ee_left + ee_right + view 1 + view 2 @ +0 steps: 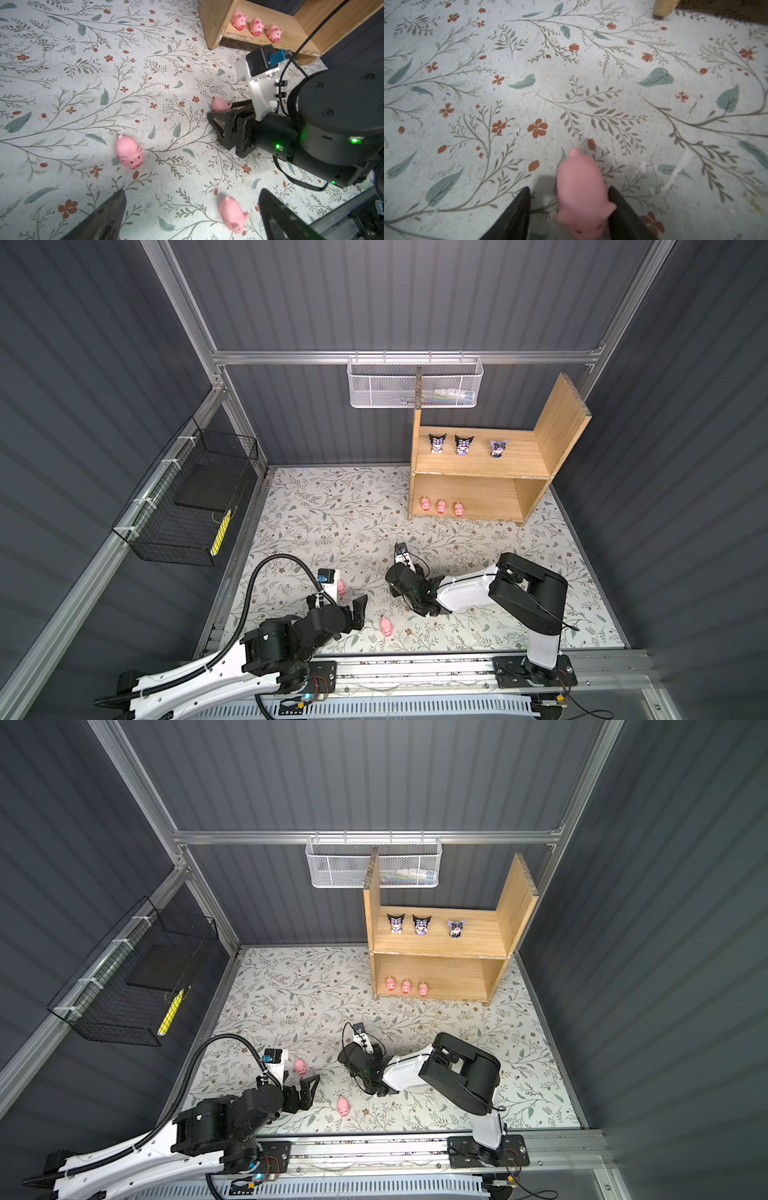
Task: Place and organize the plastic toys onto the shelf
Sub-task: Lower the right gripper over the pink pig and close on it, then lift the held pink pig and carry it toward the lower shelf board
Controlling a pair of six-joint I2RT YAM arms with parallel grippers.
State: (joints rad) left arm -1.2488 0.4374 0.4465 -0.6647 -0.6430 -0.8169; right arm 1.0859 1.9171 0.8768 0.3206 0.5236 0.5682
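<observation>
Pig in hand: small pink pig point(581, 193) on the floral table point(591, 83), straddled by the right gripper point(569, 188); one finger touches its ear side and a gap shows on the other, so it is not clamped.
Handling: judged light, soft and rounded, so it is liable to roll or squirt out; best pinched across the flanks at mid-body.
Left gripper point(193, 193): spread wide, empty, near two loose pigs point(129, 154).
Shelf point(523, 456): three shelved pigs point(441, 506) below, hooded figurines point(461, 444) above.
Obstruction: the upper board overhangs the free lower space, so a low frontal entry is advised.

Looks like a lab robot cell: walled by dark corrugated panels point(374, 294) on aluminium framing point(399, 357), floored with a floral-print sheet point(332, 510), fitted with two robot arms point(465, 593) on a base rail point(415, 668).
</observation>
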